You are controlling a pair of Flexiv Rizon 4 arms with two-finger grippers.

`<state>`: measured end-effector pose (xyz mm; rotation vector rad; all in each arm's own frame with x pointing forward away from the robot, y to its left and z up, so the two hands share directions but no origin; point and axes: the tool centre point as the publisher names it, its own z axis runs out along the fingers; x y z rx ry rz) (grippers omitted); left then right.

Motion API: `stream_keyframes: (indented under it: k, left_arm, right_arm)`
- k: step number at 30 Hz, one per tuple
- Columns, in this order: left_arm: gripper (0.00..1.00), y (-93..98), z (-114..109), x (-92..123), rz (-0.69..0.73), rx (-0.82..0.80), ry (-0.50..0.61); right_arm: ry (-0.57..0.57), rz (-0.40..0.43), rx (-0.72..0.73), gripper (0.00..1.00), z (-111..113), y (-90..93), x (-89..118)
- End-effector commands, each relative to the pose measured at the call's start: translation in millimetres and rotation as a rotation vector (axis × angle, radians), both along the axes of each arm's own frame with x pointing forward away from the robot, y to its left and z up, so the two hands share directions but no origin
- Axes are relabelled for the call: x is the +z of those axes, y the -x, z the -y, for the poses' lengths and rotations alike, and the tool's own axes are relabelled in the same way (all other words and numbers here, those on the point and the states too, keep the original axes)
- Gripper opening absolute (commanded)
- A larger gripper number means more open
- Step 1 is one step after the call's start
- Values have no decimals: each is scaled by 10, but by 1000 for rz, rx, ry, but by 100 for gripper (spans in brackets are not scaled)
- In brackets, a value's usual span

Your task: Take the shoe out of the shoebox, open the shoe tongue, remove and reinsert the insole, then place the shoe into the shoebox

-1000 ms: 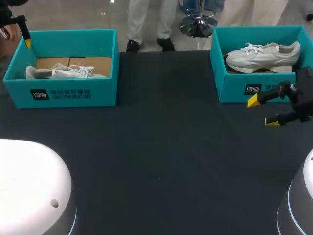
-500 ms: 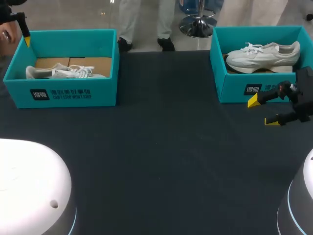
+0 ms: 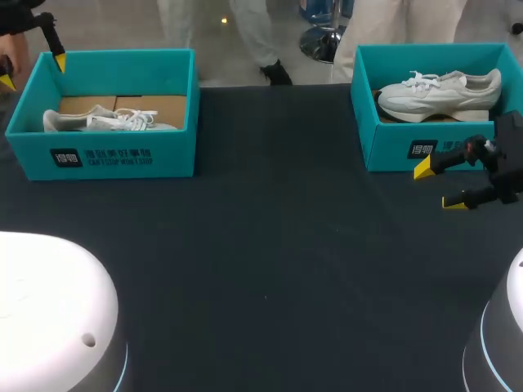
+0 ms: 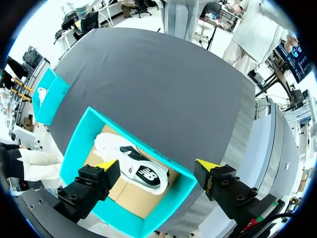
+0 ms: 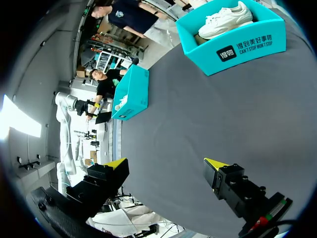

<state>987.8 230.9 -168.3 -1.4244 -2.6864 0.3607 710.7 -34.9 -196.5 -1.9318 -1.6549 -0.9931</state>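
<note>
Nearest, right gripper [image 3: 441, 184] high over the dark table [image 3: 261, 245], fingers spread wide and empty, just in front of the right shoebox [image 3: 392, 147]. Inside that box, right shoe [image 3: 441, 91] upright on its sole, long axis across the table, toe toward the left shoebox [image 3: 102, 155]. There, left shoe [image 3: 106, 121] tipped on its side, lengthwise along the box, toe end hard to tell; farthest, above that box's outer far corner, left gripper [image 3: 33, 72], fingers apart, holding nothing.

Dark grey table [image 3: 270, 245], matte cloth-like top, lightly speckled
</note>
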Motion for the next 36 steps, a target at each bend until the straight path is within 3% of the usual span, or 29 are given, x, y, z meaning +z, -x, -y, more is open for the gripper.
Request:
stream_keyframes:
  k: [1, 8, 20, 36]
  left_arm:
    - [100, 64, 110, 32, -13, 42, 23]
    - [100, 217, 325, 25, -54, 94, 55]
    - [100, 474, 654, -23, -87, 108, 120]
    - [100, 494, 670, -17, -91, 101, 133]
  right_arm:
    - [19, -4, 4, 100, 49, -193, 0]
    - [130, -7, -6, 100, 282, -561, 45]
    - [390, -6, -127, 100, 767, -944, 35]
    - [390, -6, -127, 100, 767, -944, 35]
